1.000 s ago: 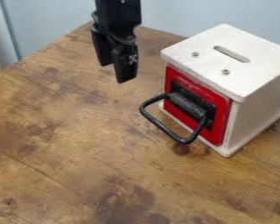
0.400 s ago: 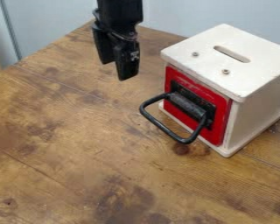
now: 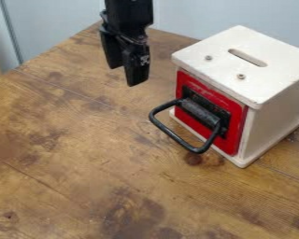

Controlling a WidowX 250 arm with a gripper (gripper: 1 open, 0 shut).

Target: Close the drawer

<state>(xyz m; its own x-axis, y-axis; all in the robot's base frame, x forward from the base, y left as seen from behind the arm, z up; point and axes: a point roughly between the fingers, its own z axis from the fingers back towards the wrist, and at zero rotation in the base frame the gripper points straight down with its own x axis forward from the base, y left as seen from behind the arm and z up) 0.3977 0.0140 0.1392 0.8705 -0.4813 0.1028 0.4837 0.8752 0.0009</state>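
A black robot gripper (image 3: 131,71) hangs pointing down above a worn brown wooden table (image 3: 64,159), fingers spread apart and holding nothing. The red box-shaped drawer (image 3: 209,108), with a black bar handle and a large black loop on its front, lies to the gripper's right and slightly nearer, well apart from it. It sits in a cream wooden casing (image 3: 252,79) and looks almost fully in. Its red front faces left and near, so closing it likely means pushing rightward and away.

Worn wooden table (image 3: 78,177); cream wooden casing (image 3: 258,70) with 1 slot (image 3: 249,58) on top.
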